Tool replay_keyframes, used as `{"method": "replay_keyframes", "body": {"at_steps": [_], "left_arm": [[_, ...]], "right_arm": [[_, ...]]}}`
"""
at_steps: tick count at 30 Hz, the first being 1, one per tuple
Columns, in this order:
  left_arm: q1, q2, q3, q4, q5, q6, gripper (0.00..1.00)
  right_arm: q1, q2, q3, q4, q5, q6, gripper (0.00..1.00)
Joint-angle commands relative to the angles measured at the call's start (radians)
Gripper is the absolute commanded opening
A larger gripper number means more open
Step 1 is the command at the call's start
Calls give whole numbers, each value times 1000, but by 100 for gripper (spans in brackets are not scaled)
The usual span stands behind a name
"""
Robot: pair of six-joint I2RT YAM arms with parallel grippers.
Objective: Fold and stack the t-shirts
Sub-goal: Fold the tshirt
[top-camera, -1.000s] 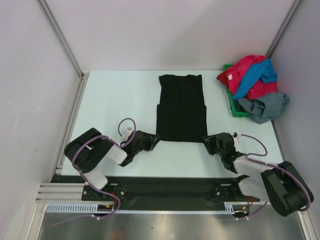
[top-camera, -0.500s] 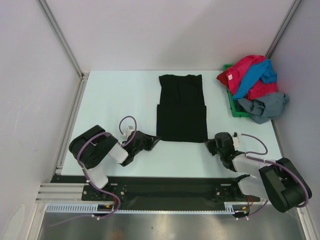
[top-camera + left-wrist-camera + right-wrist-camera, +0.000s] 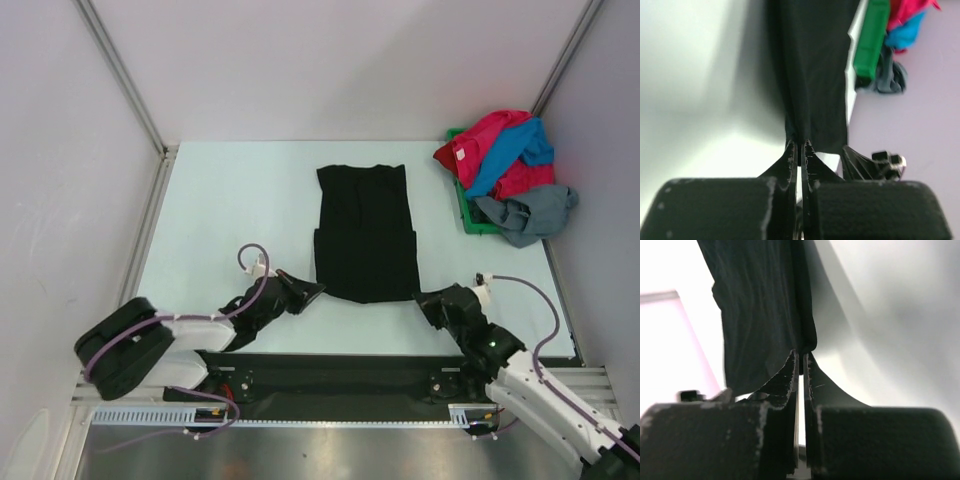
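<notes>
Black t-shirt [image 3: 365, 230] nearer than before

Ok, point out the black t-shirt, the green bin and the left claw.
black t-shirt [image 3: 364, 230]: top view, middle of the cloth.
green bin [image 3: 466, 213]: top view, left rim.
left claw [image 3: 799, 146]: left wrist view, between the fingertips.

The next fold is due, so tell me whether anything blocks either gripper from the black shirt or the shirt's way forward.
Nothing visible does. The left gripper and right gripper are each shut on a near corner of the black shirt. The other shirts lie heaped on the green bin, off at the far right.
</notes>
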Motion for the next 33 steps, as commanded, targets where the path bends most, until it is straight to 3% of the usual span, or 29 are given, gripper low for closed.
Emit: {"method": "replay_keyframes", "body": {"at_steps": [1,4,10,16,22,25,29,33], "left_arm": [[-93,-167,-15,-156,-100,40,0],[-187,-306,-22,-274,-182,12,0],[-287,-422,-35,-398,-272,-6,0],[-397,-428,-42,-426,-346,-69,0],[-404,-423,55,-507,-381,-11,0],[-346,-417,190,-601,-363,141,0],[-168,-371,303,-609,-193,277,0],[36,-253,436,-601,-41,401,0]], "right_arm": [[66,-114,53,-337,84,-12,0],[126,-197,85,-440,90,6,0],[230,-376,161,-639,157,55,0],[236,-413,200,-694,116,42,0],[237,-432,227,-667,145,-39,0],[235,-329,298,-581,174,-124,0],[201,-6,440,-455,180,-289,0],[-42,230,548,-257,-22,-458,0]]}}
